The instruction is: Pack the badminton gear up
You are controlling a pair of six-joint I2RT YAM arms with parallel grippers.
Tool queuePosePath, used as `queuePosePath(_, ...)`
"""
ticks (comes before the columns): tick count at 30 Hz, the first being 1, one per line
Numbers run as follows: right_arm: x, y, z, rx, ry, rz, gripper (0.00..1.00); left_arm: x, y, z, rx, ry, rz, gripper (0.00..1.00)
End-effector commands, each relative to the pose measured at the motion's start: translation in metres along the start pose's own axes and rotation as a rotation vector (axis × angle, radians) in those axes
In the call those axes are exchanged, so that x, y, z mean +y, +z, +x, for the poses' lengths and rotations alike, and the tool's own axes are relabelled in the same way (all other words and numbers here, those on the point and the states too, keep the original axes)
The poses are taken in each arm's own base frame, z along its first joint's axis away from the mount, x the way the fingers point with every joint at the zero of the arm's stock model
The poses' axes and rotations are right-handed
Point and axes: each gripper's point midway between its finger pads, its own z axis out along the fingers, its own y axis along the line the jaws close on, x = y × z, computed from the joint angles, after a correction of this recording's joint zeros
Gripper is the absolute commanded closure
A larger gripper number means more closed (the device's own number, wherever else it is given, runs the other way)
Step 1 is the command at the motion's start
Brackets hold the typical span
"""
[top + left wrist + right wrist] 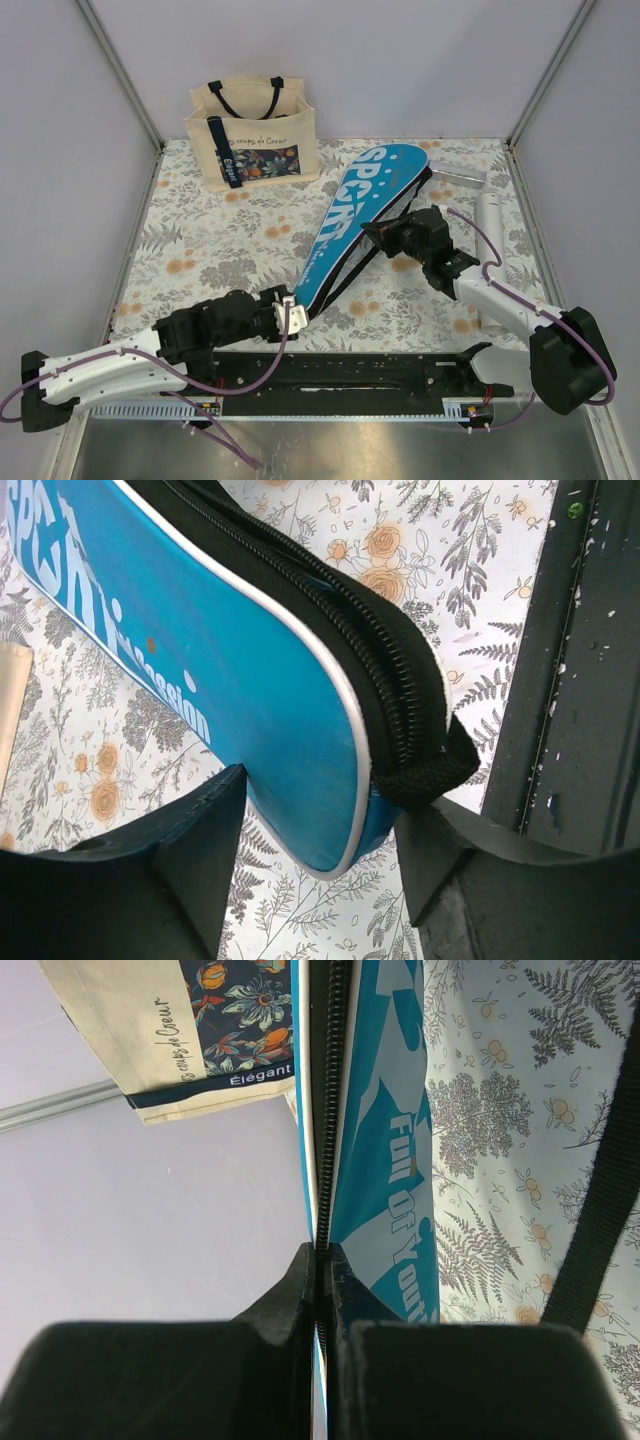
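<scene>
The right gripper (322,1252) is pinching the zipper (325,1110) while the left gripper (322,815) is only straddling the case (355,215), open, so pulling risks dragging it.

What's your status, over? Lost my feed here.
Left hand open, straddling narrow end of blue case. Right hand shut on its zip. White tube unpacked, far right. Nothing in the way.
</scene>
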Motion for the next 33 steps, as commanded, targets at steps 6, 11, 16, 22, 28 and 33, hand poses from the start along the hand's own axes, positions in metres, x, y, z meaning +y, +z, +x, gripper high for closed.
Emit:
queuePosePath(6,0.037,-0.008,0.013,0.072,0.009,-0.156,0.93,0.041,-0.027,-0.025,-0.101,-0.029,-0.205,0.69)
queuePosePath(11,0.028,-0.011,0.019,0.096,-0.107,-0.152,0.72,0.045,-0.042,-0.027,-0.121,-0.052,-0.233,0.86)
queuePosePath(16,0.019,-0.025,0.013,0.057,-0.359,-0.171,0.5,0.054,-0.053,-0.035,-0.137,-0.132,-0.27,0.96)
queuePosePath(22,0.033,-0.04,-0.014,-0.048,-0.637,-0.197,0.45,0.056,-0.06,-0.046,-0.164,-0.213,-0.27,0.97)
queuePosePath(28,0.066,-0.044,-0.069,-0.194,-0.918,-0.181,0.45,0.059,-0.073,-0.054,-0.238,-0.305,-0.292,0.94)
queuePosePath(33,0.069,-0.029,-0.125,-0.224,-0.939,-0.102,0.48,0.066,-0.083,-0.059,-0.251,-0.377,-0.324,0.92)
